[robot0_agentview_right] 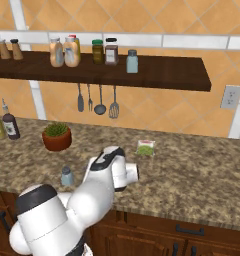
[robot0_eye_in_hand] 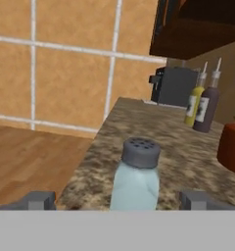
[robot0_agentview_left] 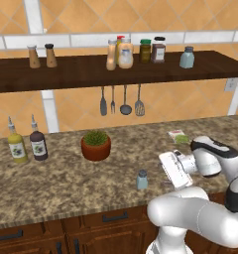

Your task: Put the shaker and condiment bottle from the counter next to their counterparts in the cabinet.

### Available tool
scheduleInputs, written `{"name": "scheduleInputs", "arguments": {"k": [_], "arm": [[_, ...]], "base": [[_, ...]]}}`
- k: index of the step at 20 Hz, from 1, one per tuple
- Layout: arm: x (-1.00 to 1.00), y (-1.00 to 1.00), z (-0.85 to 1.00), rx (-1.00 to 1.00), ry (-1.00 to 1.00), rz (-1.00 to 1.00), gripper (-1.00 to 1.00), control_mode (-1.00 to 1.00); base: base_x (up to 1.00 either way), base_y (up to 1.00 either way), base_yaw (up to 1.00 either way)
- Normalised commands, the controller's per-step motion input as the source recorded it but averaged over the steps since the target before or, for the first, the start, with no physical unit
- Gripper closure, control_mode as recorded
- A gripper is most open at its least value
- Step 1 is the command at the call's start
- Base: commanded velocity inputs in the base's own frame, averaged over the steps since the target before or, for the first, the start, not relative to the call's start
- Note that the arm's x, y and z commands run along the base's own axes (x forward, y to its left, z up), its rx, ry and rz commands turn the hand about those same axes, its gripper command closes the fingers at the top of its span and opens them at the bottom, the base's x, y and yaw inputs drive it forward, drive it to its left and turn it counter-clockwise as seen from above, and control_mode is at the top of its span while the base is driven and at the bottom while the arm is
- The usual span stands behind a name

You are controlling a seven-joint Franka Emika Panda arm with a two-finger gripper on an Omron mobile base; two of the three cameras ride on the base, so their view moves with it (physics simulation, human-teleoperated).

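The shaker (robot0_agentview_left: 142, 179) stands upright on the desk (robot0_agentview_left: 66, 178) near its front edge, its long axis vertical, grey cap on top. The hand (robot0_eye_in_hand: 118, 200) is level with it and turned sideways along the desk: in the hand view the two finger tips (robot0_eye_in_hand: 40, 200) rise spread wide on either side of the shaker's glass body, which sits centred between them, close ahead, with a clear gap on each side, so nothing is pinched. In the left base view the hand's white body lies just to the right of the shaker, pointing toward it; in the right base view the shaker appears just left of the arm's forward link. The judgement is that the step in hand is the approach to the first pickup: the shaker lies straight ahead along the hand's pointing direction, so a short advance along the desk would bring the body between the fingers before they press together across its width, below the cap. The cabinet (robot0_agentview_left: 66, 74) spans the tiled wall above, and the look-alike shaker (robot0_agentview_left: 187, 57) stands near its right end, well apart from the jars; that is where this one should go. A slim condiment bottle (robot0_agentview_left: 111, 55) already seems to stand touching the wider peach bottle (robot0_agentview_left: 125, 54) on the cabinet.
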Motion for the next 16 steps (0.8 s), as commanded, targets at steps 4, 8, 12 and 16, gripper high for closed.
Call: {"name": "scheduleInputs", "arguments": {"k": [4, 8, 12, 16], "arm": [[0.47, 0.19, -0.33, -0.01, 0.0, 0.06, -1.0, -1.0], [0.55, -0.07, -0.39, 0.0, 0.01, 0.13, -1.0, -1.0], [-0.02, 0.0, 0.0, 0.0, 0.0, 0.0, -1.0, -1.0], [-0.09, 0.08, 0.0, 0.0, 0.0, -0.01, -1.0, -1.0]], "base": [[0.0, 0.0, 0.0], [0.0, 0.0, 0.0], [0.0, 0.0, 0.0], [0.0, 0.0, 0.0]]}}
